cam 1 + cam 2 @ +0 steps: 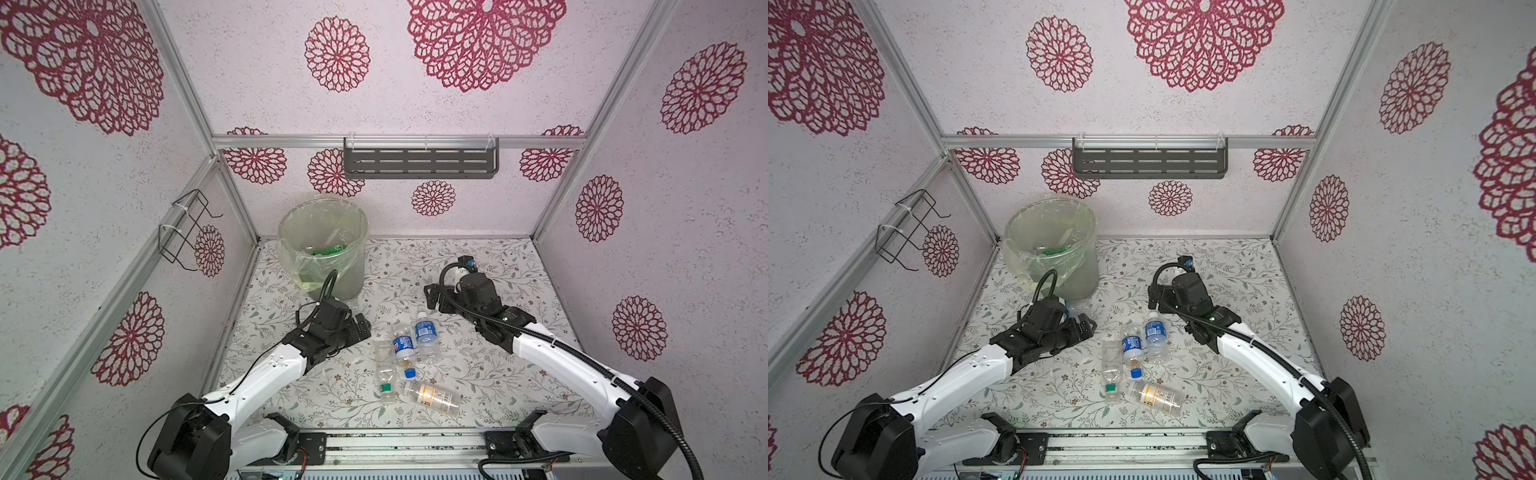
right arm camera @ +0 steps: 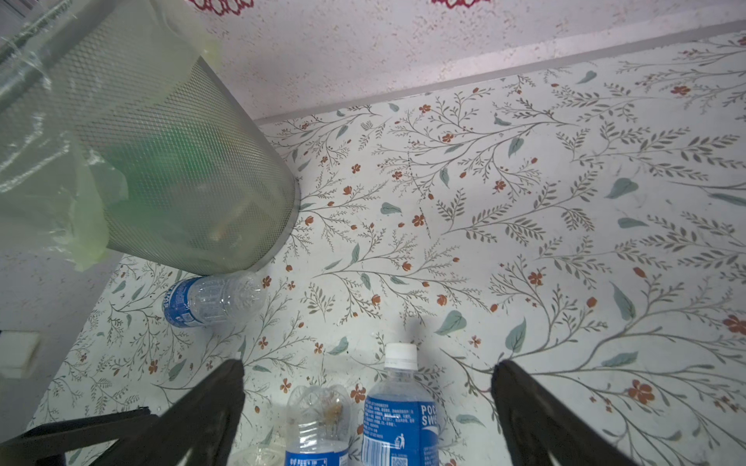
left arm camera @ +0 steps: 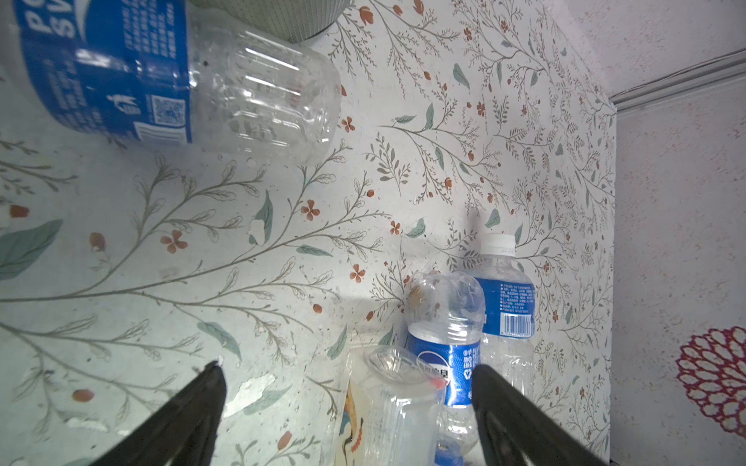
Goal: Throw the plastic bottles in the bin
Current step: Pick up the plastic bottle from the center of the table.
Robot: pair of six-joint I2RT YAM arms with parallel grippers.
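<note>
At the desk's (image 1: 498, 374) ten o'clock stands the bin (image 1: 353, 270), bag-lined, with a green bottle (image 1: 329, 251) inside. A blue-labelled bottle (image 2: 210, 300) lies at its foot. Beside that, the left arm's (image 1: 266, 374) jaws gape wide and empty. At centre four clear bottles (image 1: 403, 347) lie clustered. At their one o'clock, the right arm's (image 1: 540, 345) jaws stand wide apart, empty.
</note>
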